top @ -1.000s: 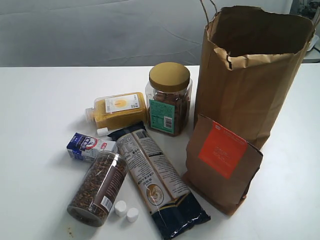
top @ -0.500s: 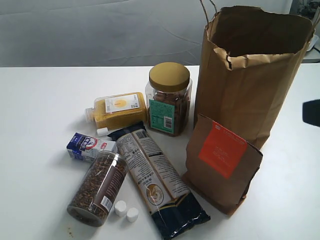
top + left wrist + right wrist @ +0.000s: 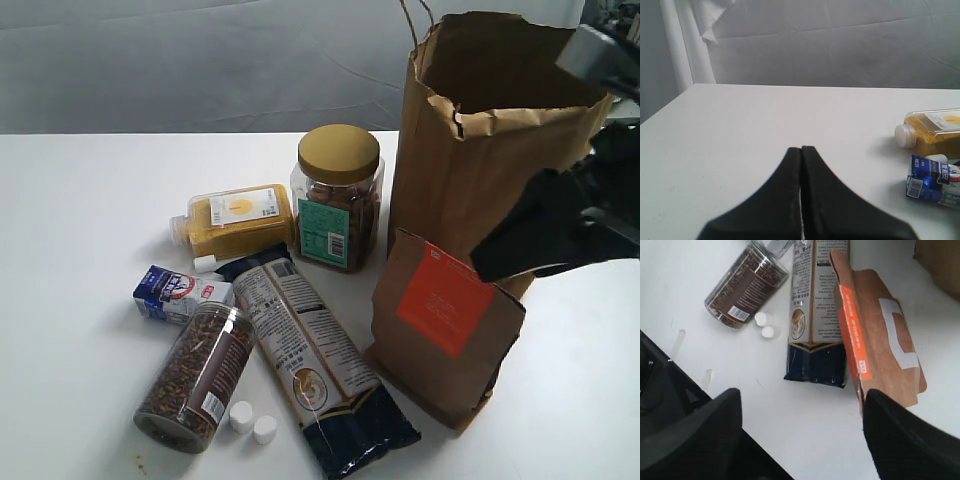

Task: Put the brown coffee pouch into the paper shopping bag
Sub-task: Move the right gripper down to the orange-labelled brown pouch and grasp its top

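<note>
Gaping right jaws (empty), left jaws closed

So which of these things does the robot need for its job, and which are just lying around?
Needed: brown coffee pouch, paper shopping bag, right gripper, open.
Just lying about: gold-lidded jar, yellow bottle, blue carton, pasta packet, seed jar, two white caps.

Prob. lab/test setup: plain white table [image 3: 80,200], grey cloth backdrop [image 3: 200,60].
</note>
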`<state>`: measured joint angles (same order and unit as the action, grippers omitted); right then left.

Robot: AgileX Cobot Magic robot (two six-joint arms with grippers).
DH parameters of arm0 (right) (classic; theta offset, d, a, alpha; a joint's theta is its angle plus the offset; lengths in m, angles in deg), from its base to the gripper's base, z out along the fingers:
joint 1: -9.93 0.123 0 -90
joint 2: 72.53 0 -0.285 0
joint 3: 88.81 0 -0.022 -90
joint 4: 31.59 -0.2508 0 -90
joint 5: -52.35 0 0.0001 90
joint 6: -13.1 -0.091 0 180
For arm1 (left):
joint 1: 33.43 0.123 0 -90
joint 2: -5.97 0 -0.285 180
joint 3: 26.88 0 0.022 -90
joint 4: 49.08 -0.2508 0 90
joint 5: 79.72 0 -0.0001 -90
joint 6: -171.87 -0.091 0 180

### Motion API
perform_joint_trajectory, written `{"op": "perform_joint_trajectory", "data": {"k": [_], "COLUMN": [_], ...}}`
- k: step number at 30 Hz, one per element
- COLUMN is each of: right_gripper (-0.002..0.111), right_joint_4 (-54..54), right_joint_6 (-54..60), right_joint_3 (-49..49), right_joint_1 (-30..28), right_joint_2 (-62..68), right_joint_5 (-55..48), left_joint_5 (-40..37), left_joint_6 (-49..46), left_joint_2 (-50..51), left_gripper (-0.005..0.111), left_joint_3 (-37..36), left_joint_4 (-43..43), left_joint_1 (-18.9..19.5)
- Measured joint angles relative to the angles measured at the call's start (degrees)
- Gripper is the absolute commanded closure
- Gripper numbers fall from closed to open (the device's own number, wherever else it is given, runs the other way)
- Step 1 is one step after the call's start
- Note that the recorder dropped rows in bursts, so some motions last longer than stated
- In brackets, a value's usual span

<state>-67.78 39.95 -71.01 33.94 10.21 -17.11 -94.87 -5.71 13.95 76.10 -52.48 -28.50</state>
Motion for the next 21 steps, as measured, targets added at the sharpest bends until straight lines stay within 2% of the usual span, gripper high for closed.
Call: {"op": "perform_joint_trajectory", "data": {"k": [12,16,21], "right_gripper": [0.048,0.067,0.102], "right_joint_4": [3.81,6.35,12.56], "right_joint_6": [0.59,0.36,-3.42], "right_joint_3": [-4.11,-4.11,-4.11], "right_joint_1": [1.39,5.29,9.06], "right_joint_2": [15.07,17.88,19.0], "right_joint_5": [3.63,5.43,7.11], "left_joint_5": [0.0,0.0,0.0], "left_joint_6": [0.0,0.0,0.0], "left_joint_2": [0.0,0.0,0.0], "left_gripper": [0.107,0.107,0.107], "left_joint_3": [0.0,0.0,0.0], "left_joint_4": [0.0,0.0,0.0], "left_joint_1": [0.0,0.0,0.0]}}
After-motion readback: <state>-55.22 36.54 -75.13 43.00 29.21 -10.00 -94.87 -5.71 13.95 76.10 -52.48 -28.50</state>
